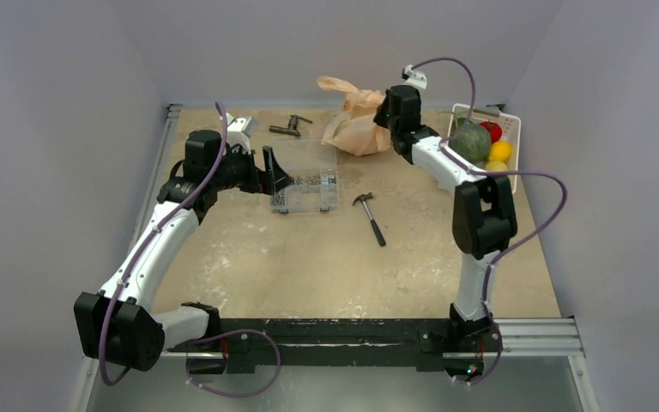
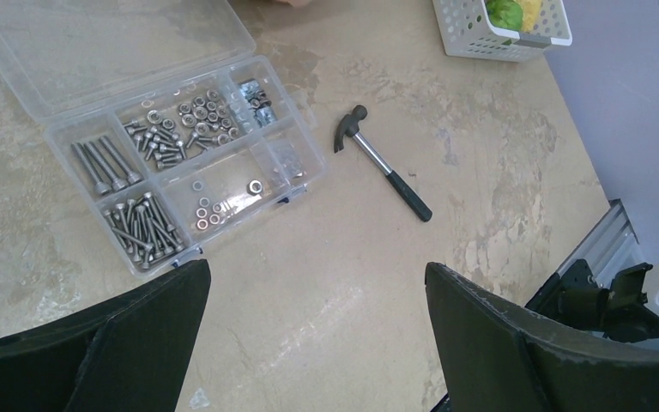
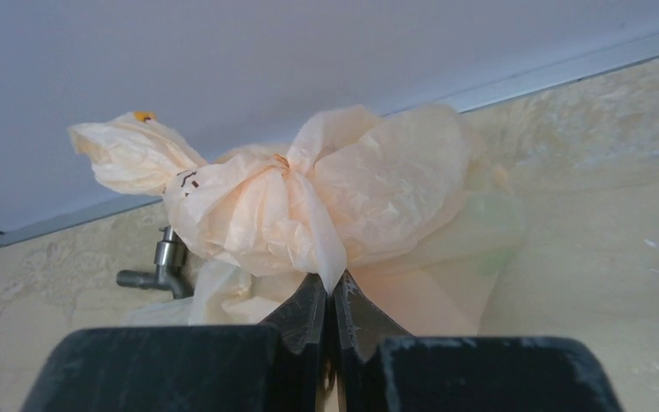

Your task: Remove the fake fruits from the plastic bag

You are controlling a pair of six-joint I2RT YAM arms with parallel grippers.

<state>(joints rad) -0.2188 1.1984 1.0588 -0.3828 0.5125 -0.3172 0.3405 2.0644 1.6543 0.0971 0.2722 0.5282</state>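
- My right jaws pinch the plastic bag (image 3: 309, 206) at its knot, just above them, before the pale lilac wall (image 3: 309, 51).
- My left jaws gape wide over the mottled beige tabletop (image 2: 326, 283); a hammer (image 2: 383, 163) lies ahead.

plastic bag (image 1: 356, 129) behind parts box (image 1: 307, 184), hammer (image 1: 371, 217) right of box

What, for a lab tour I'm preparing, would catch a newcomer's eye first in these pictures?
The peach-orange plastic bag at the far edge of the table stands out, pinched just below its knot by the shut right gripper. Next comes the clear parts box of screws and nuts, open mid-table below the open left gripper, a small hammer beside it. At the far right a white basket holds colourful produce.
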